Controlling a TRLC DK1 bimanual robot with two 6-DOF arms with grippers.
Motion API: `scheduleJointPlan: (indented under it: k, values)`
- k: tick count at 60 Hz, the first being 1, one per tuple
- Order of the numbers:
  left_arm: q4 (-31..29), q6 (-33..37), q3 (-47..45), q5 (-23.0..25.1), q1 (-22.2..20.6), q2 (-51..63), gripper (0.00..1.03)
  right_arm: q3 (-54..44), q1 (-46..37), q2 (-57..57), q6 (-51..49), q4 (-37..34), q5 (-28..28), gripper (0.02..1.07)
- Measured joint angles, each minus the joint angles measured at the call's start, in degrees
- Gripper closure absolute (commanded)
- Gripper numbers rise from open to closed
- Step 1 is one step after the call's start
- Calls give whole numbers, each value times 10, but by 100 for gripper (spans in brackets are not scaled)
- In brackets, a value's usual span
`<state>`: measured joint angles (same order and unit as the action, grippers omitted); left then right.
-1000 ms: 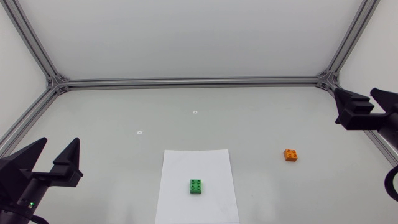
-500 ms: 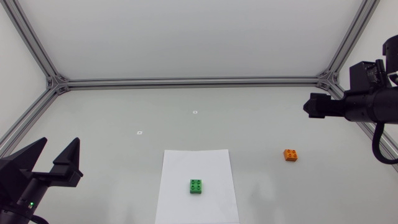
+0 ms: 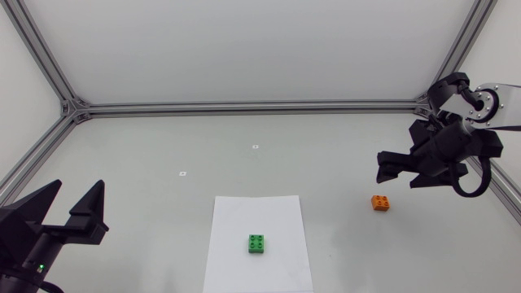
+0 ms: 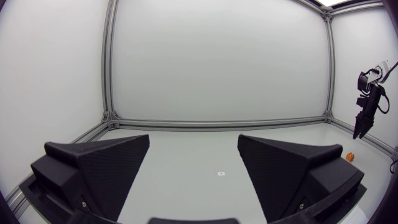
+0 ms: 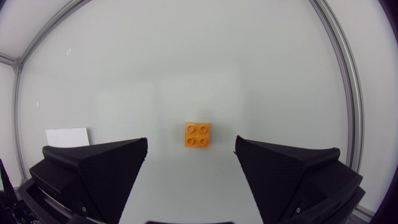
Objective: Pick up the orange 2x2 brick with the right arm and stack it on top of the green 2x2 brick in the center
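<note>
The orange 2x2 brick (image 3: 380, 203) lies studs up on the table right of the white paper sheet (image 3: 257, 244). A green 2x2 brick (image 3: 257, 243) rests on that sheet. My right gripper (image 3: 394, 172) hangs above the orange brick, open and empty. In the right wrist view the orange brick (image 5: 196, 134) lies ahead of the open right gripper (image 5: 191, 163), on the line between its fingers and well below them. My left gripper (image 3: 72, 205) stands open and empty at the near left corner. The left wrist view shows the orange brick (image 4: 351, 157) small and far off.
Aluminium frame rails (image 3: 252, 107) border the table at the back and sides. Two small white markers (image 3: 255, 147) lie on the table behind the paper. The right arm (image 4: 367, 107) stands tall at the far right in the left wrist view.
My right arm has swung in from the right edge and turned its gripper downward over the orange brick. The left arm and both bricks have not moved.
</note>
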<state>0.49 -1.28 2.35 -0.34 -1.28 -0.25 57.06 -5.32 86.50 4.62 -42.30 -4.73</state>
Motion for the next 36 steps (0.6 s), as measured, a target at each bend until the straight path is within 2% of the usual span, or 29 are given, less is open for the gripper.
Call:
scheduleJointPlan:
  k: [36]
  values:
    - [0,0,0,0,0,0,4,21,0,126,16,-8,8,8]
